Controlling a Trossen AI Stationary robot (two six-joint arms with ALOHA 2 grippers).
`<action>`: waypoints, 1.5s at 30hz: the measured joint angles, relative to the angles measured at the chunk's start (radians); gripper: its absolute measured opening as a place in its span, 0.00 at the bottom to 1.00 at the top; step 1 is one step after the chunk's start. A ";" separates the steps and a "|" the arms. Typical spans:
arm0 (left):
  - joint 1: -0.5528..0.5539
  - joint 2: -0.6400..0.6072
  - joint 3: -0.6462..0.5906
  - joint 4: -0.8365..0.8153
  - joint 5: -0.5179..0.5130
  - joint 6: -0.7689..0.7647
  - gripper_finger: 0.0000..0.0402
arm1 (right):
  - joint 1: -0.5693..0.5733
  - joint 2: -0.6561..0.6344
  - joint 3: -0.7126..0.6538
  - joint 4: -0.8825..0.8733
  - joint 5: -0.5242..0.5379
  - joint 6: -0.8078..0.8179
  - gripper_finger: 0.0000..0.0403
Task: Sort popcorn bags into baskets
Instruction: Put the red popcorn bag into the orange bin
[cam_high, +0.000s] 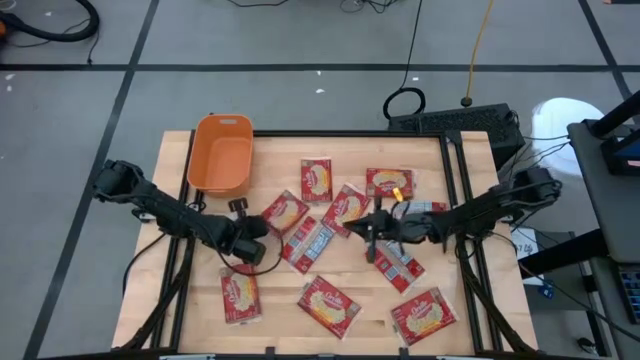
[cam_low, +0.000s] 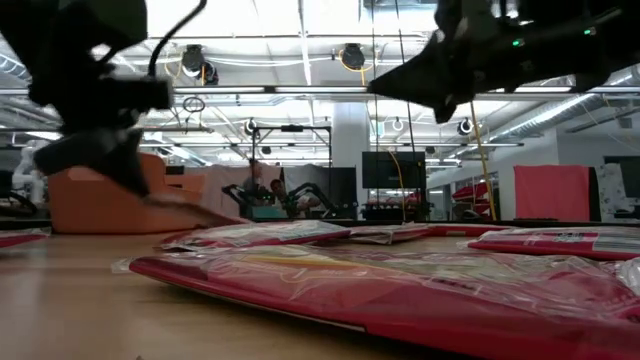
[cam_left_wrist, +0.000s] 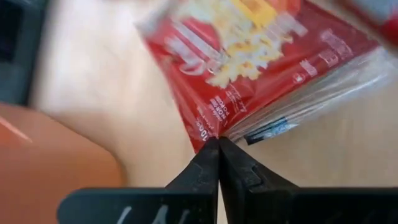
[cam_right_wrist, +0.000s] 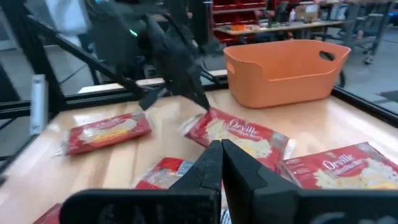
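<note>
Left of centre in the high view, the left gripper (cam_high: 262, 243) sits at the lower-left corner of a popcorn bag (cam_high: 285, 212), and the left wrist view shows its 2 dark fingertips (cam_left_wrist: 219, 144) pressed together on that bag's corner, pinching the red edge and clear wrap. From the jaws, this bag runs diagonally up and to the right in the high view, its long axis slanted and its cream-yellow oval face up. Beyond it, upper left of the table, stands the orange basket (cam_high: 222, 153), its long axis running roughly up and down the frame; no packet shows inside it.

Right of centre, the right gripper (cam_high: 372, 232) hangs over the middle cluster of bags with its jaws together and nothing between them, as the right wrist view shows.

About 10 other bags lie scattered flat on the pale wooden table (cam_high: 176, 175), most tilted at differing angles, 3 along the lower edge of the frame. A black frame borders the tabletop, on a grey floor crossed by dark lines and cables. At table height, the room behind shows bright ceiling lights, a dark screen and red panels at the right.
</note>
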 joint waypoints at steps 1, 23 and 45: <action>0.000 0.000 0.016 0.000 -0.045 0.020 0.01 | 0.000 0.025 0.014 0.001 0.002 0.001 0.00; 0.087 -0.001 0.155 0.341 -0.301 0.281 0.00 | 0.026 0.429 0.375 -0.026 0.301 -0.268 0.28; 0.114 -0.002 0.155 0.592 -0.132 0.345 0.00 | -0.075 0.520 0.374 0.064 0.225 -0.175 0.36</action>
